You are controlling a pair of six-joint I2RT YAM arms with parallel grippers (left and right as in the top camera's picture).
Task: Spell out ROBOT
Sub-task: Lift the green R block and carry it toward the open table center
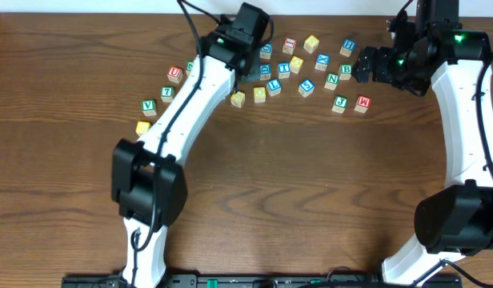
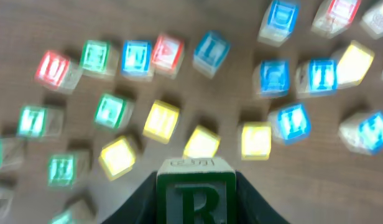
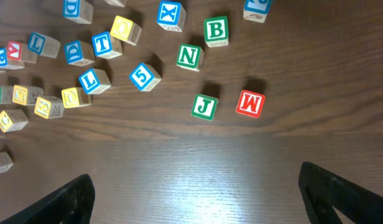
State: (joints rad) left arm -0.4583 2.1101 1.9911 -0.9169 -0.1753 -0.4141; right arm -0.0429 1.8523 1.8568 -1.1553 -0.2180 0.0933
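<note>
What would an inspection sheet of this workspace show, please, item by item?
Surface: wooden table, bare toward the front.
Job's things: R cube held above the scatter; B cube and T cube lie loose.
Clutter: N cube, J cube, M cube and other letter cubes scattered at the far side.
Claws: left claw shut on R cube; right claw open, holding nothing.
Cables: black cable runs off the far edge.
Surroundings: nothing seen.

Background: I see a dark brown wood-grain table (image 1: 310, 200) under soft overhead glare, with a pale strip (image 1: 86, 6) beyond its far edge.
</note>
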